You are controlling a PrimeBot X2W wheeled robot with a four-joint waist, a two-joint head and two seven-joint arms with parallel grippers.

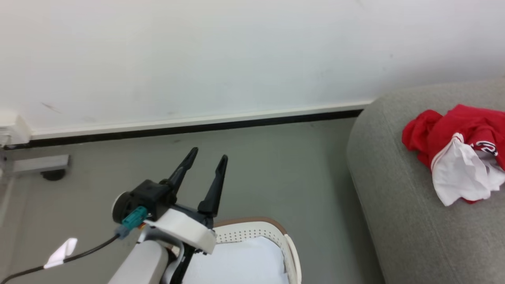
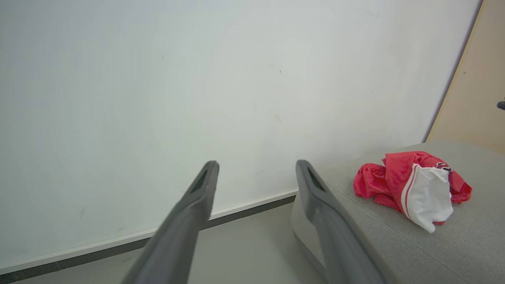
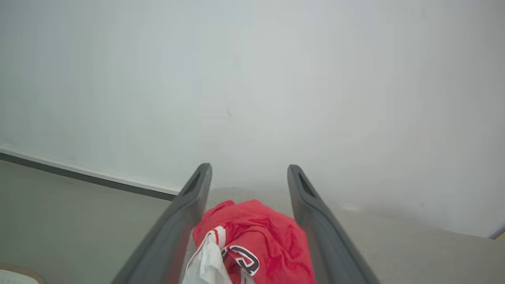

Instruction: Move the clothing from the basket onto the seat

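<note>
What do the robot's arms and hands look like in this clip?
Left hand: two long, tapered black fingers on a black body, teal connector, black cable, white wrist cuff, pale grey forearm. Right hand: matching dark tapered fingers.

the clothing (image 1: 453, 134) is bright red, with a white panel edged in a thin red-and-white stripe and a black letter outlined in white. the seat (image 1: 394, 205) is plain light grey, and the basket (image 1: 246, 236) is cream-white with rows of small holes, a brown rim and a pale blue-white lining. the left gripper (image 1: 209, 153) is black with a teal plug (image 1: 135, 219).
</note>
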